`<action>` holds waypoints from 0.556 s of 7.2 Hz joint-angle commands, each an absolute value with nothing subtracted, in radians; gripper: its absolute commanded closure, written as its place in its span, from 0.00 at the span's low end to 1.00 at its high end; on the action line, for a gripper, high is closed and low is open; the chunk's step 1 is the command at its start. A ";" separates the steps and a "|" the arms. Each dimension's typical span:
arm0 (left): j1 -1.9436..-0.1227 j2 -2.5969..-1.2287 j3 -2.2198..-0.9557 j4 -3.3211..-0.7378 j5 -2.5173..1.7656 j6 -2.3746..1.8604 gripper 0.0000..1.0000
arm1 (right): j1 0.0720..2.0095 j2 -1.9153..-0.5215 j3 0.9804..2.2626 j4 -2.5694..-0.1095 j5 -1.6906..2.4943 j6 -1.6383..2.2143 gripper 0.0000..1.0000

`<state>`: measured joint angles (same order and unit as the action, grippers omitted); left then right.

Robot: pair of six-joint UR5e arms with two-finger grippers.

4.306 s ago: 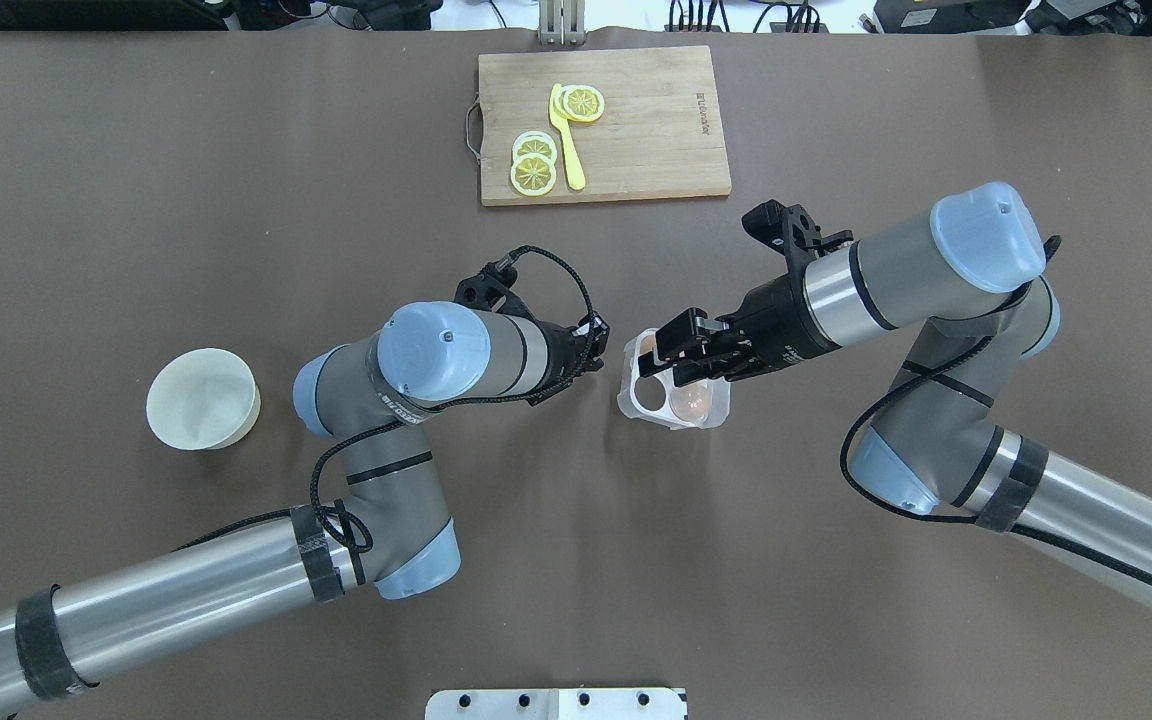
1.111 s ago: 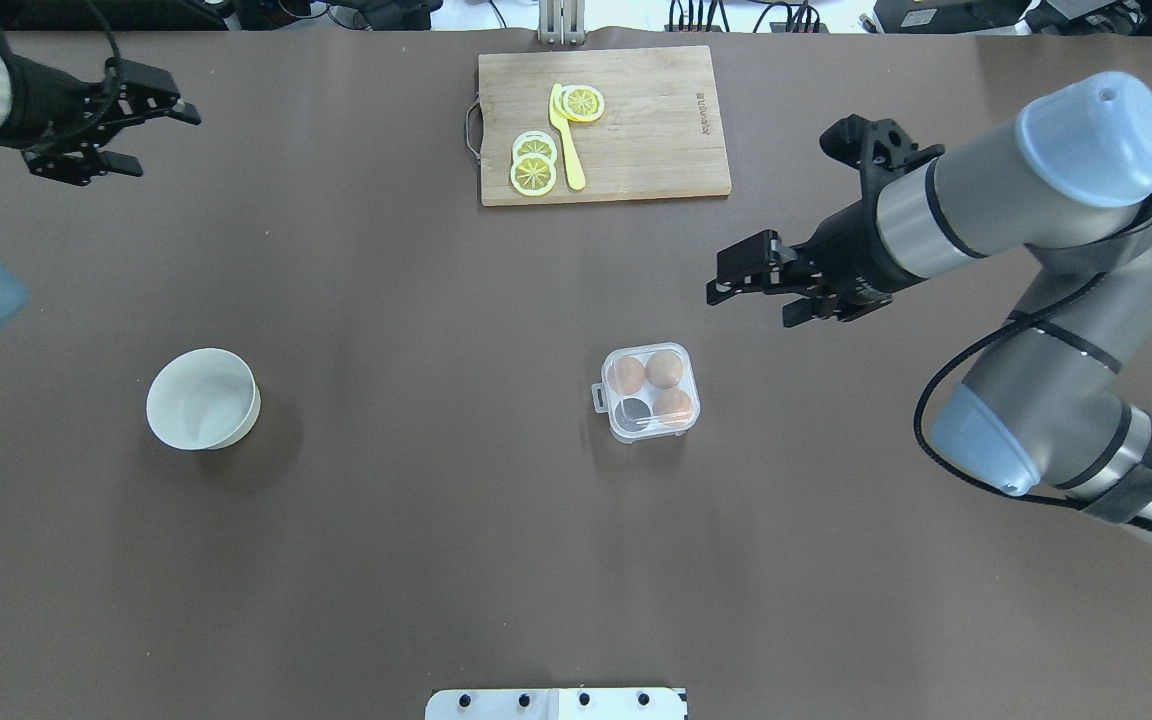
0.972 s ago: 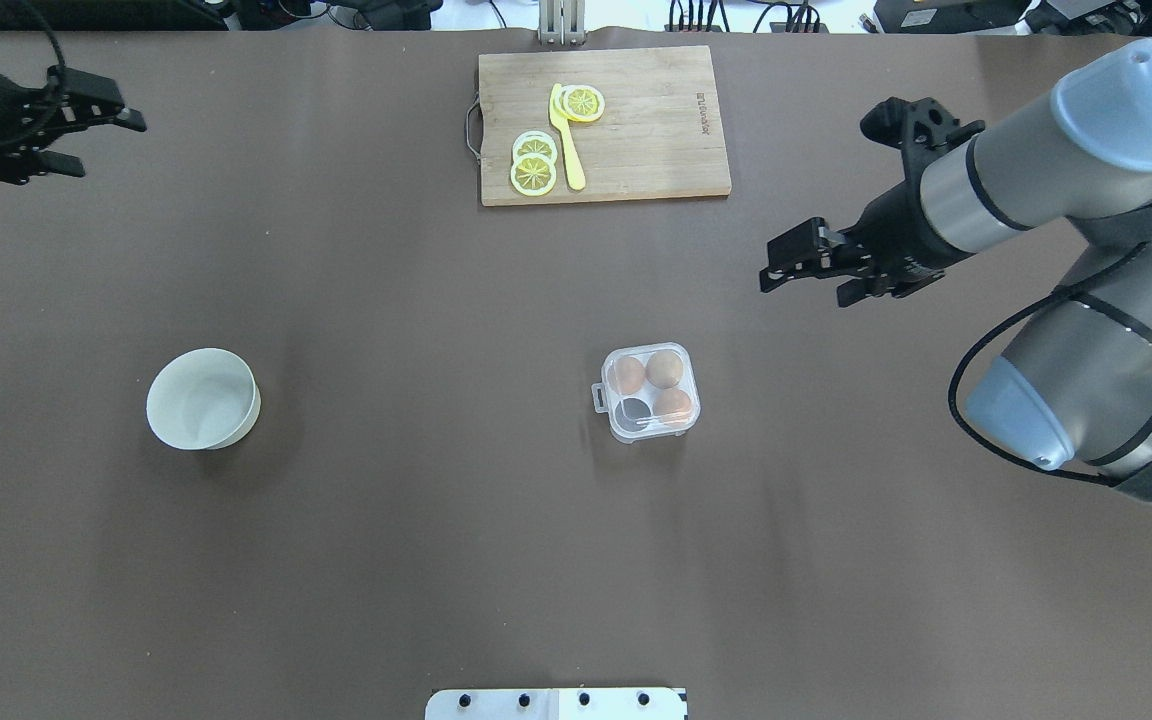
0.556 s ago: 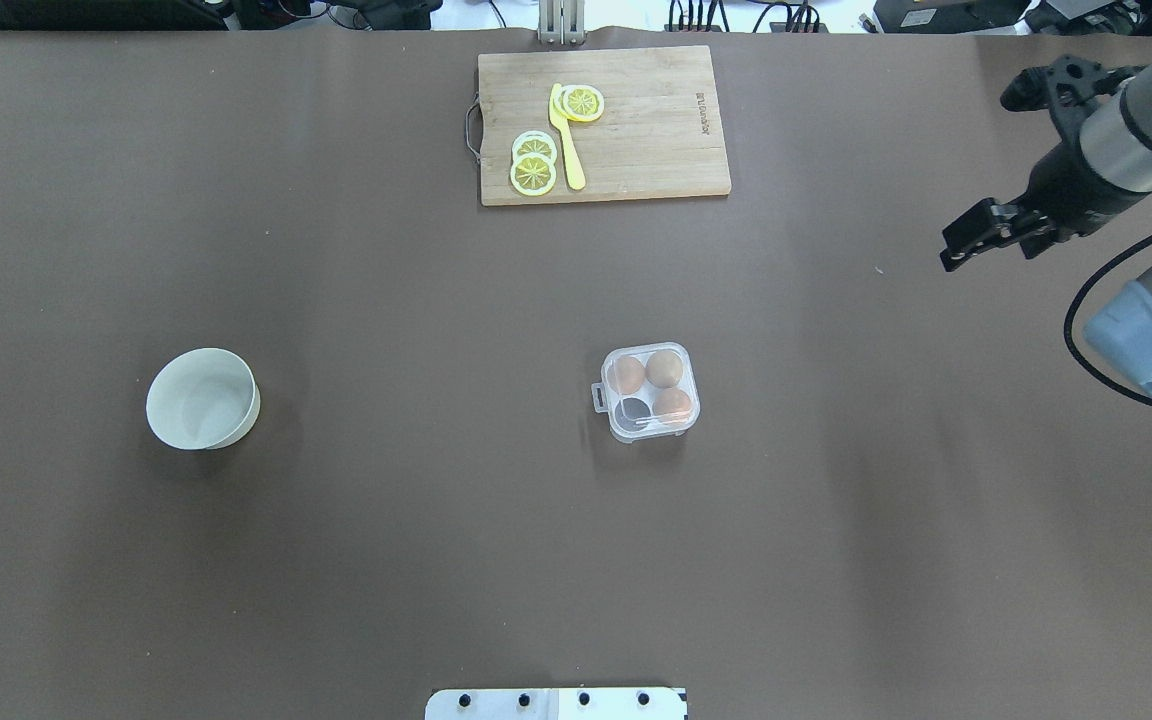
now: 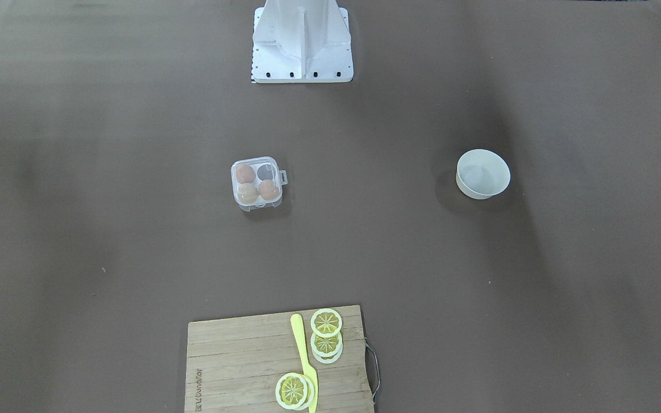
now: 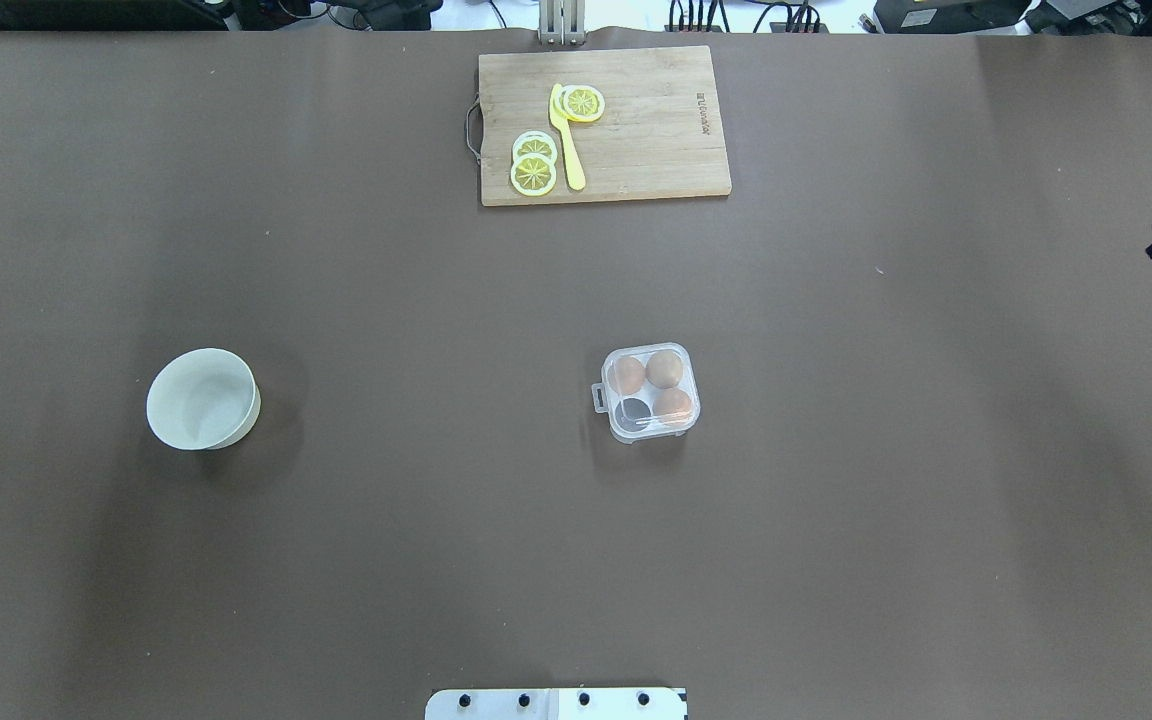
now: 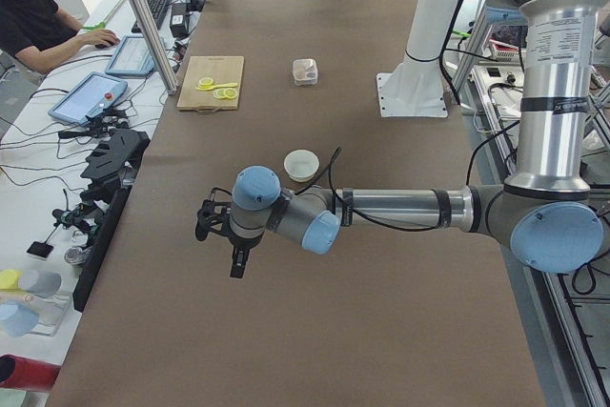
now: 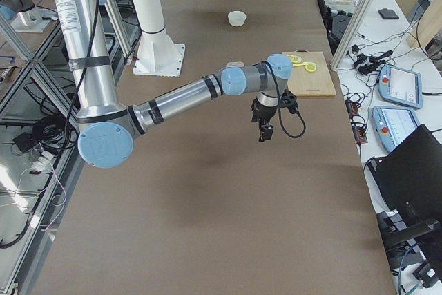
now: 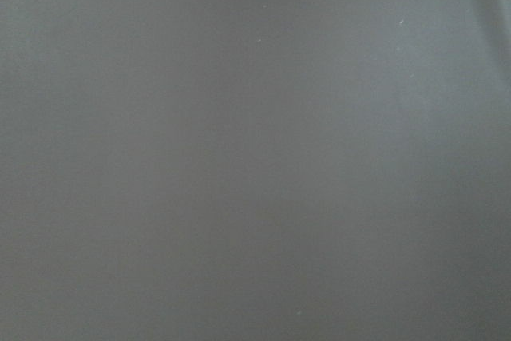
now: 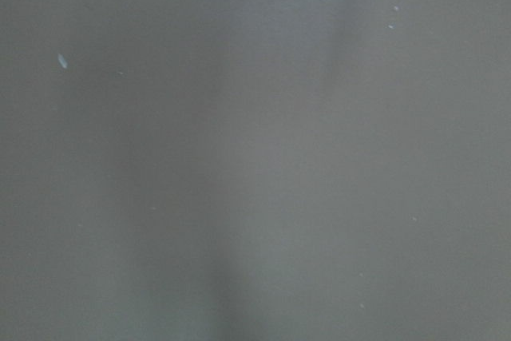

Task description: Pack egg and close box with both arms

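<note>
Egg case [image 6: 651,392], lid down over three eggs [image 6: 664,369], lies well clear of left pincer [image 7: 219,243] and right pincer [image 8: 265,128], apparently parked, job done; the right one is wide open, the left one's opening cannot be told

Overhead exterior view: mounted behind the robot, facing forward and down. The white base [image 6: 556,703] sits at the bottom edge and the cutting board [image 6: 636,125] at the far edge.

Front-facing view: mounted opposite, looking steeply down, with the base at top and the board at bottom. It shares the box [image 6: 649,392], the bowl [image 6: 203,398] and the table [image 6: 836,520] with the overhead view, sides reversed.

Exterior left: at the table's end, looking along it, with the left arm [image 7: 400,209] near.

Exterior right: at the other end, with the right arm [image 8: 179,97] near. Both side views take in the base, bowl and board.

Wrist views: close range, each filled by the table surface.
</note>
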<state>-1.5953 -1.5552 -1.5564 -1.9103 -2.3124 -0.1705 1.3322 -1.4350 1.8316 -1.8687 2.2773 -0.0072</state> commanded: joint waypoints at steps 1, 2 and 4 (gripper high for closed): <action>-1.692 -1.629 -1.565 -1.644 -2.309 0.073 0.02 | 1.454 -1.502 1.830 -1.911 2.319 -0.146 0.00; -1.689 -1.652 -1.574 -1.625 -2.309 0.074 0.02 | 1.492 -1.522 1.830 -1.966 2.330 -0.202 0.00; -1.649 -1.664 -1.600 -1.634 -2.312 0.066 0.02 | 1.558 -1.626 1.810 -1.964 2.367 -0.259 0.00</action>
